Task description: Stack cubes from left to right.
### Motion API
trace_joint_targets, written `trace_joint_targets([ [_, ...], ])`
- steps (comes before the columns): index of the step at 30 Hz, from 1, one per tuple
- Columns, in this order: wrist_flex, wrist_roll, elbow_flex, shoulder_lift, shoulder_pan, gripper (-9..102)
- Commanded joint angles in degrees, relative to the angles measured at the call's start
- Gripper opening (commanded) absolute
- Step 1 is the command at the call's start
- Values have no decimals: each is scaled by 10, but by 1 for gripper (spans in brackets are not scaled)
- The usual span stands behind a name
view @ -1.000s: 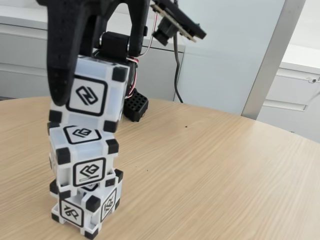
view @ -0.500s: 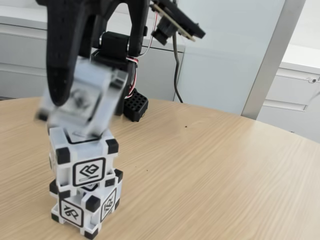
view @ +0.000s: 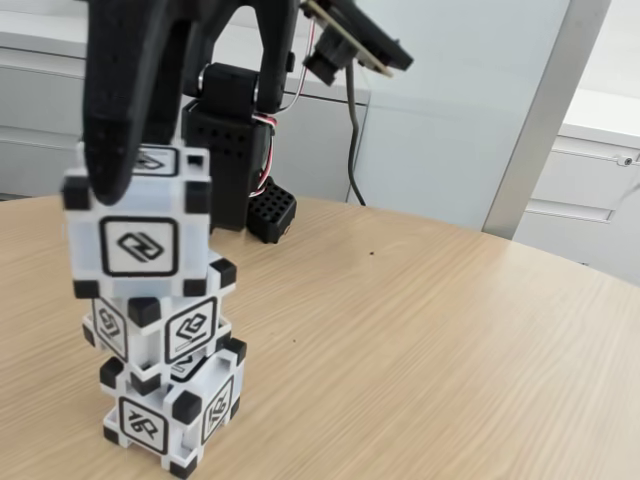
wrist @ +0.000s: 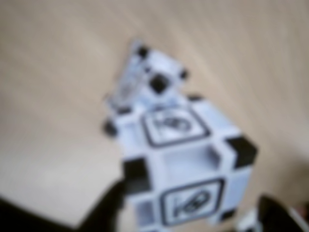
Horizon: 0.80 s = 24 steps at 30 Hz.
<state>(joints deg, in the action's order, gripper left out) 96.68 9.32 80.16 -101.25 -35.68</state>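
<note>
Claw (view: 150, 150): open around the top cube (view: 137, 222); it sits skewed atop the two stacked cubes (view: 165, 375)
Setting: table (view: 420, 340), near its front-left edge

Three cubes stand in one stack near the table's (view: 430, 330) front left edge in the fixed view: a bottom cube (view: 172, 410), a middle cube (view: 160, 325) and a top cube (view: 135, 225). One gripper (view: 135, 150) is at the top cube. The blurred wrist view shows the top cube (wrist: 186, 164) and at least one more cube (wrist: 149, 72) below it.
</note>
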Motion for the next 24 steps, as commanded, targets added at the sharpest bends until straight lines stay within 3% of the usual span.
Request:
trace_joint_targets([
  [1, 1, -11, -27, -13, 3, 29],
  [12, 3, -25, -29, -29, 16, 27],
  [24, 3, -72, -29, -229, 98, 24],
])
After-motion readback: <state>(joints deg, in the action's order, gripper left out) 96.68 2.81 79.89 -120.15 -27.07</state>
